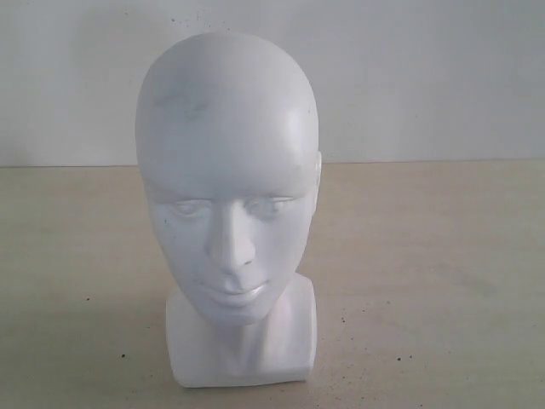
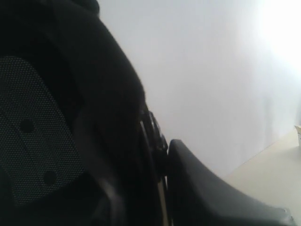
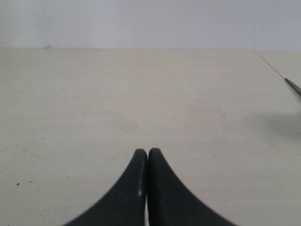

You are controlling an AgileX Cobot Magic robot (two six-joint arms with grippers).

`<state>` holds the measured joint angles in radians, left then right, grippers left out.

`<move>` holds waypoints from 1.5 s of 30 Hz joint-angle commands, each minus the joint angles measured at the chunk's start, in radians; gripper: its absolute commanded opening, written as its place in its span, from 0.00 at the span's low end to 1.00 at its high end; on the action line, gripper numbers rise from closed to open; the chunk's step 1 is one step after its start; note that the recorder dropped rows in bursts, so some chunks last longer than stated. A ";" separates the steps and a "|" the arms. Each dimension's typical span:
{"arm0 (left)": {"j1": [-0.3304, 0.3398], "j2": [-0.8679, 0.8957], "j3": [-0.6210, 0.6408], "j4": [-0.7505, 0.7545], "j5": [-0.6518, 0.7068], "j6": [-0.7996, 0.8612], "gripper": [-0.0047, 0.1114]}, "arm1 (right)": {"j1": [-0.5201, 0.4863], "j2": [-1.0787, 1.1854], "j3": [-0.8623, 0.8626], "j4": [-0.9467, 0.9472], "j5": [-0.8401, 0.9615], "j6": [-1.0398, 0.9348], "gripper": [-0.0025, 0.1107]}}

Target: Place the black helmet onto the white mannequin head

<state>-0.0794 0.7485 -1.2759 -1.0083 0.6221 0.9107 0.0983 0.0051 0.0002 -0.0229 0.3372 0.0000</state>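
The white mannequin head [image 1: 228,196] stands upright on its blocky neck base on the beige table, bare, face toward the exterior camera. The black helmet [image 2: 89,117] fills much of the left wrist view, its dark shell and mesh padded lining very close to the lens. My left gripper [image 2: 165,155] is shut on the helmet's edge, one black finger [image 2: 207,193] pressed against it. The helmet and both grippers are out of the exterior view. My right gripper [image 3: 147,153] is shut with nothing in it, its two black fingers touching, low over the bare table.
The beige tabletop [image 1: 426,281] runs back to a white wall [image 1: 426,77]. In the right wrist view a table edge with a thin dark line [image 3: 292,85] crosses one side.
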 commanded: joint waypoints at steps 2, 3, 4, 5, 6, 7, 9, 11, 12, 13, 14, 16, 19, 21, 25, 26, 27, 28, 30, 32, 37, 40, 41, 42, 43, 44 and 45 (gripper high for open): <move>0.000 -0.014 -0.022 -0.030 -0.104 0.054 0.08 | -0.007 -0.005 0.000 -0.007 -0.008 0.000 0.02; 0.000 -0.014 -0.022 -0.030 -0.113 0.054 0.08 | -0.007 -0.005 0.000 -0.007 -0.008 0.000 0.02; 0.000 -0.014 -0.022 -0.030 -0.123 0.054 0.08 | -0.007 -0.005 0.000 -0.007 -0.008 0.000 0.02; 0.000 -0.014 -0.022 -0.030 -0.129 0.054 0.08 | -0.007 -0.005 0.000 -0.007 -0.008 0.000 0.02; 0.000 -0.014 -0.022 -0.027 -0.132 0.054 0.08 | -0.007 -0.005 0.000 -0.007 -0.008 0.000 0.02; 0.000 -0.014 -0.022 -0.024 -0.132 0.054 0.08 | -0.007 -0.005 0.000 -0.007 -0.008 0.000 0.02; 0.000 -0.014 -0.022 -0.024 -0.132 0.058 0.08 | -0.007 -0.005 0.000 -0.007 -0.008 0.000 0.02; 0.000 -0.014 -0.022 -0.024 -0.143 0.057 0.08 | -0.007 -0.005 0.000 -0.007 -0.008 0.000 0.02; 0.000 -0.014 -0.022 -0.024 -0.153 0.057 0.08 | -0.007 -0.005 0.000 -0.007 -0.008 0.000 0.02; 0.000 -0.014 -0.022 -0.024 -0.161 0.061 0.08 | -0.007 -0.005 0.000 -0.007 -0.008 0.000 0.02; 0.000 -0.014 -0.022 -0.024 -0.173 0.068 0.08 | -0.007 -0.005 0.000 -0.007 -0.008 0.000 0.02; 0.000 -0.014 -0.022 -0.024 -0.193 0.095 0.08 | -0.007 -0.005 0.000 -0.007 -0.008 0.000 0.02; 0.000 -0.014 -0.022 -0.024 -0.210 0.114 0.08 | -0.007 -0.005 0.000 -0.007 -0.008 0.000 0.02; 0.000 -0.014 -0.022 -0.024 -0.212 0.114 0.08 | -0.007 -0.005 0.000 -0.007 -0.008 0.000 0.02; 0.000 -0.014 -0.022 -0.024 -0.250 0.114 0.08 | -0.007 -0.005 0.000 -0.007 -0.008 0.000 0.02; 0.000 -0.014 -0.022 -0.024 -0.257 0.114 0.08 | -0.007 -0.005 0.000 -0.007 -0.008 0.000 0.02; 0.000 -0.014 -0.022 -0.024 -0.268 0.114 0.08 | -0.007 -0.005 0.000 -0.007 -0.008 0.000 0.02; 0.000 -0.014 -0.022 -0.024 -0.277 0.114 0.08 | -0.007 -0.005 0.000 -0.007 -0.008 0.000 0.02; 0.000 -0.014 -0.022 -0.024 -0.305 0.113 0.08 | -0.007 -0.005 0.000 -0.007 -0.008 0.000 0.02; 0.000 -0.014 -0.022 -0.022 -0.321 0.084 0.08 | -0.007 -0.005 0.000 -0.007 -0.008 0.000 0.02; 0.000 -0.016 -0.022 0.216 -0.379 -0.237 0.08 | -0.007 -0.005 0.000 -0.007 -0.008 0.000 0.02; 0.000 -0.023 -0.022 0.480 -0.405 -0.542 0.08 | -0.007 -0.005 0.000 -0.007 -0.008 0.000 0.02; 0.000 -0.027 -0.022 0.537 -0.411 -0.609 0.08 | -0.007 -0.005 0.000 -0.007 -0.008 0.000 0.02; 0.000 -0.032 -0.022 0.611 -0.417 -0.691 0.08 | -0.007 -0.005 0.000 -0.007 -0.008 0.000 0.02; 0.000 -0.037 -0.022 0.669 -0.424 -0.758 0.08 | -0.007 -0.005 0.000 -0.007 -0.008 0.000 0.02; 0.000 -0.041 -0.022 0.705 -0.430 -0.804 0.08 | -0.007 -0.005 0.000 -0.007 -0.008 0.000 0.02; 0.000 -0.048 -0.022 0.756 -0.437 -0.832 0.08 | -0.007 -0.005 0.000 -0.007 -0.008 0.000 0.02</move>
<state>-0.0794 0.7363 -1.2759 -0.4093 0.3068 0.1860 0.0983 0.0051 0.0002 -0.0229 0.3372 0.0000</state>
